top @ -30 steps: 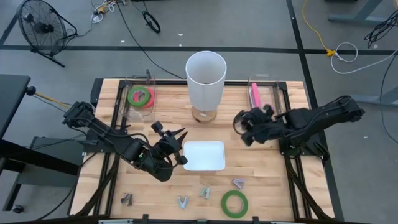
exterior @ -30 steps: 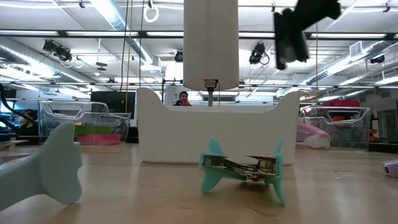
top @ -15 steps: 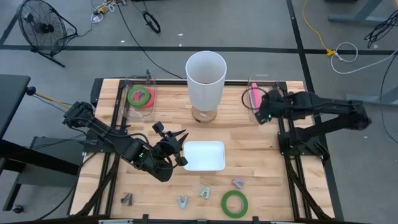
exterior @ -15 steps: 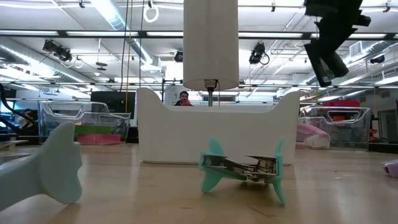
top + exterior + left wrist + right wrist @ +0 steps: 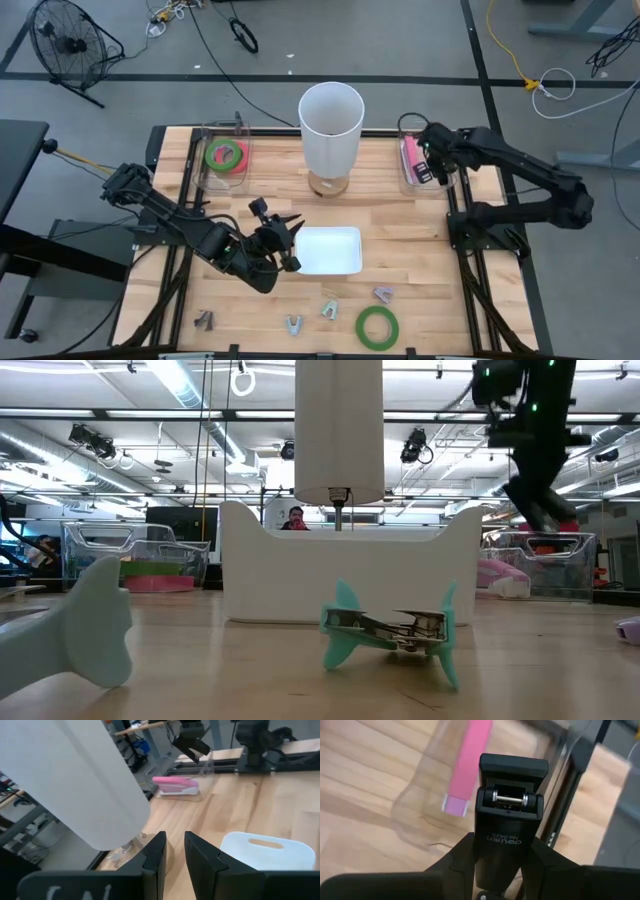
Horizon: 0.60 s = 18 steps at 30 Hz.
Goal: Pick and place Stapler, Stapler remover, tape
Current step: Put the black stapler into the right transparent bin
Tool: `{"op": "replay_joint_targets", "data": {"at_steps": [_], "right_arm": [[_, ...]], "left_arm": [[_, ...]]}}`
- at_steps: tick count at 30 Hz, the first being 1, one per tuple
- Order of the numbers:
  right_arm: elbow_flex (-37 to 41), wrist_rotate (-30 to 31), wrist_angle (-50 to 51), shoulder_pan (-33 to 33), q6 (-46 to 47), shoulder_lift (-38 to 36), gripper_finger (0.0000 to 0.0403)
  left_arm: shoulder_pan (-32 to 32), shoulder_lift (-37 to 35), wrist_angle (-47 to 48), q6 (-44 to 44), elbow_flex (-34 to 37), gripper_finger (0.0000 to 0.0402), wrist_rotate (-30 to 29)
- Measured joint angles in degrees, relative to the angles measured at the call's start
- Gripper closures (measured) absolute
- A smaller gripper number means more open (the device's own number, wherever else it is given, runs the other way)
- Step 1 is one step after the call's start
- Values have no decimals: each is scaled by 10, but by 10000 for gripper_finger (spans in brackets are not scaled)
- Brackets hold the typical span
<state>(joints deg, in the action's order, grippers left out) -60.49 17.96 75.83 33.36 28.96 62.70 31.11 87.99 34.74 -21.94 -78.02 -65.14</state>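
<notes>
My right gripper [image 5: 432,162] is shut on a black stapler [image 5: 510,805] and hangs over the clear bin [image 5: 420,160] at the table's far right. A pink stapler [image 5: 470,765] lies in that bin. In the low view the right gripper [image 5: 530,470] is well above the table. My left gripper [image 5: 280,232] waits beside the left edge of the white tray [image 5: 345,268], empty, with a narrow gap between its fingers [image 5: 172,855]. A green tape roll [image 5: 377,326] and several staple removers [image 5: 330,309] lie flat near the table's near edge. My right gripper pinches the black stapler between its two fingers [image 5: 455,857], by its long sides near the rear end [image 5: 487,847]. The stapler lies along the fingers and sticks out beyond them. The fingers slant down from above. The stapler is lifted clear over the bin.
A tall white cylinder [image 5: 331,125] stands on its base at the far middle. A second clear bin [image 5: 226,170] at the far left holds a green tape roll [image 5: 226,154]. A teal staple remover [image 5: 390,630] shows close in the low view.
My right gripper has carried the black stapler from over the table's middle right toward the far right corner. It has turned and come lower, and now hangs over the clear bin with the pink stapler. The stapler stays clear of everything.
</notes>
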Motion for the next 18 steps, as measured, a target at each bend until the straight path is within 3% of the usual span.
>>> {"op": "replay_joint_targets", "data": {"at_steps": [9, 18], "right_arm": [[62, -97, -66, 162, -109, 0, 300], [121, -174, -142, 238, -161, 10, 300]], "left_arm": [[-1, 0, 13, -11, 0, 328, 9], [-1, 0, 20, -15, 0, 328, 9]]}}
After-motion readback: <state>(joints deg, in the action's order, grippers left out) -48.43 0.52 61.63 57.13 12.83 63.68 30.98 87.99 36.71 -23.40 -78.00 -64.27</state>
